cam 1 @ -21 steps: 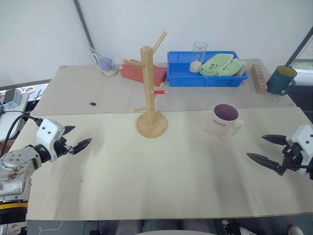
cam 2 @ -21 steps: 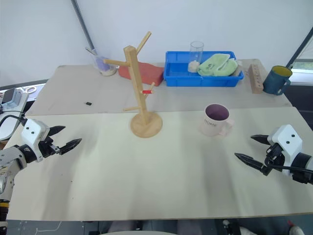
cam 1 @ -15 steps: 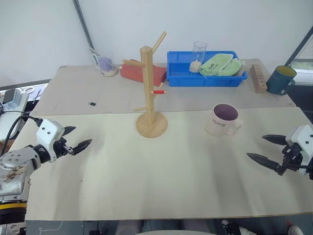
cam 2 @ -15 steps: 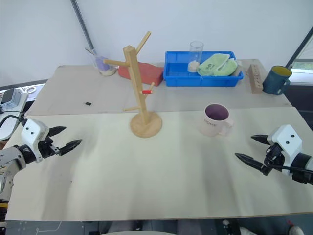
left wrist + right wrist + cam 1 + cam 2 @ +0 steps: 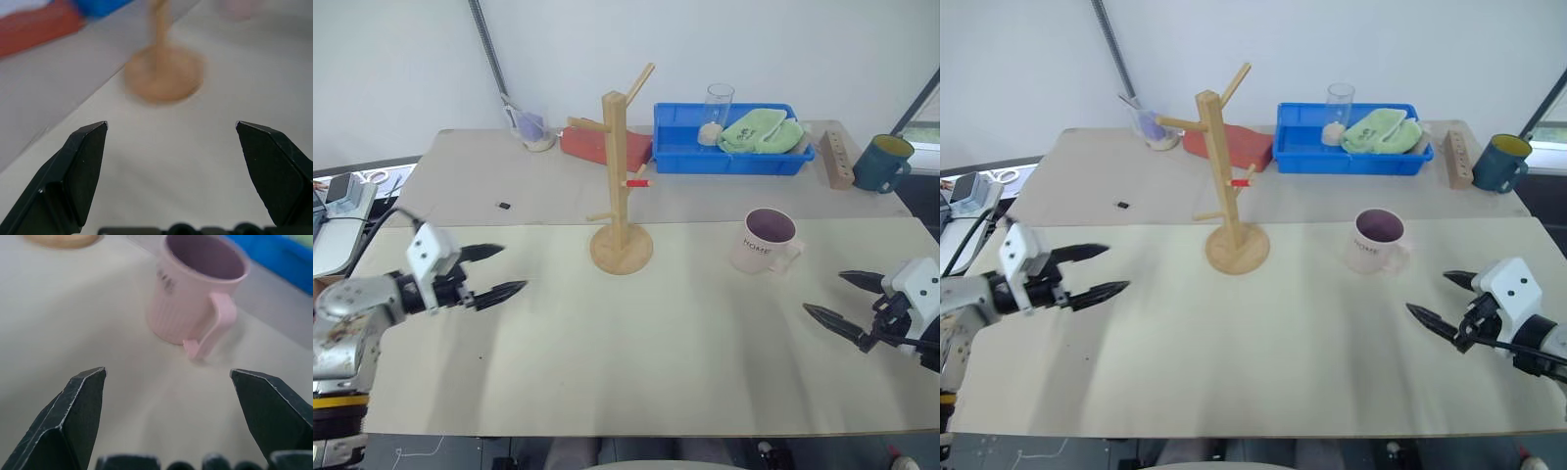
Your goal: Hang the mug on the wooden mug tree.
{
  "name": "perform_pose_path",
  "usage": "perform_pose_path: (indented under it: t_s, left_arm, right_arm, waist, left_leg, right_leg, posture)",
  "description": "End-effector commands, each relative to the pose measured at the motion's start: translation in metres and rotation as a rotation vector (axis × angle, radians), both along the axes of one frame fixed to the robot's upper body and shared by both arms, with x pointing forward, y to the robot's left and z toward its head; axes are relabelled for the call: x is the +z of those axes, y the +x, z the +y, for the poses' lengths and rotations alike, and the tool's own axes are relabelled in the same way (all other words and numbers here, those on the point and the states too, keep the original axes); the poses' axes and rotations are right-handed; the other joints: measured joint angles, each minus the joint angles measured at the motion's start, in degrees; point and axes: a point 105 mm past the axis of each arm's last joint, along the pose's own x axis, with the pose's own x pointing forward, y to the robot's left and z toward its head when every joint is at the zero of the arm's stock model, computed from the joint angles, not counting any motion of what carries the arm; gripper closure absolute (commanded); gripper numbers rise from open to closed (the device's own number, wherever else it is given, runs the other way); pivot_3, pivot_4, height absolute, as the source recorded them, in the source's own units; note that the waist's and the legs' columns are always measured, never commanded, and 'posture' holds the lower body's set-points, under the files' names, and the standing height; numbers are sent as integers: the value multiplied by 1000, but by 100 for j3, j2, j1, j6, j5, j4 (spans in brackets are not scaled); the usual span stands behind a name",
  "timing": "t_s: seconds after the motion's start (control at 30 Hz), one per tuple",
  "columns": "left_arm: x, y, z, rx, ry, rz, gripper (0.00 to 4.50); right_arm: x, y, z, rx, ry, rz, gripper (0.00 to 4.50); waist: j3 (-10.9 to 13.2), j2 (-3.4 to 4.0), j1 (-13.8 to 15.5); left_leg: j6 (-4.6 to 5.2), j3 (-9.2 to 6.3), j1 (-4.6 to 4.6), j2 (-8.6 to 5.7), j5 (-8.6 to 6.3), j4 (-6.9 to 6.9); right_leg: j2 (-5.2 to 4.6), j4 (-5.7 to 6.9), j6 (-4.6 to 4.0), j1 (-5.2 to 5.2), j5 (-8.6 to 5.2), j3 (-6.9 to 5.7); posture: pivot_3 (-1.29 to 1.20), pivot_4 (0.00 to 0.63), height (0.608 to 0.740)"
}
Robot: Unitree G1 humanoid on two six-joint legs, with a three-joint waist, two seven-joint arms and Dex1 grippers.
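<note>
Nothing of the task has yet been accomplished. The mug [image 5: 767, 240] is seen standing upright on the table [image 5: 656, 362], its purple inside open to the top and its handle turned toward the robot's right side; no peg has been entered, and the mug is well apart from the wooden mug tree [image 5: 620, 176], which stands on its round base to the mug's left near the middle of the table. All the pegs of the tree appear bare, the red-tipped one included.

The right gripper [image 5: 851, 305] is held low over the table, nearer the robot than the mug and to its right — the fingers are spread wide and nothing is held between them. In the right wrist view the mug is framed between the two fingers, handle facing the camera, though some way ahead. The left gripper [image 5: 492, 272] is likewise spread wide and empty, pointed toward the tree from the left; in its wrist view the base is blurred, so its exact alignment cannot be judged.

Everything is judged still to be done: the approach, the grasp, the lift, the carry across, and the threading of the handle over a peg.
</note>
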Motion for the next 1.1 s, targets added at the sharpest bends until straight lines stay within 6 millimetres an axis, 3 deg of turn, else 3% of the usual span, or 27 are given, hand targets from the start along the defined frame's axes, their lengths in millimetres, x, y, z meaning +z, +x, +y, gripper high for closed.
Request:
perform_pose_path:
  t_s: [0.03,0.2,0.47,0.77,1.1]
  left_arm:
    - [16,-15,-42,-219,-28,0,0]
    - [19,-28,-74,-409,-31,6,0]
    - [21,-36,-111,-592,-79,-24,0]
    - [18,-37,-119,-612,-83,-33,0]
    - [15,-32,-115,-588,-61,-25,0]
  right_arm:
    - [11,2,-2,-106,-14,-123,16]
    - [1,5,3,-236,58,-166,16]
    - [-33,35,17,-447,115,-203,16]
    - [-53,58,19,-531,140,-225,16]
    - [-51,81,11,-611,209,-269,16]
  waist:
    - [-1,1,-9]
    - [-3,6,-103]
    - [-5,11,-112]
    - [-6,13,-87]
    - [-7,14,-120]
  left_leg:
    - [0,-1,2,0,0,0]
    - [3,-10,9,0,2,5]
    - [5,-19,15,-1,2,15]
    - [9,-20,7,0,5,26]
    - [60,-25,10,3,35,26]
  right_leg:
    - [2,0,0,3,0,0]
    - [16,15,5,6,3,4]
    - [29,21,5,6,3,20]
    - [49,24,5,7,3,49]
    - [94,30,5,4,3,122]
  posture:
    - [0,150,740]
    - [0,150,740]
    - [0,150,740]
    - [0,150,740]
    - [0,150,740]
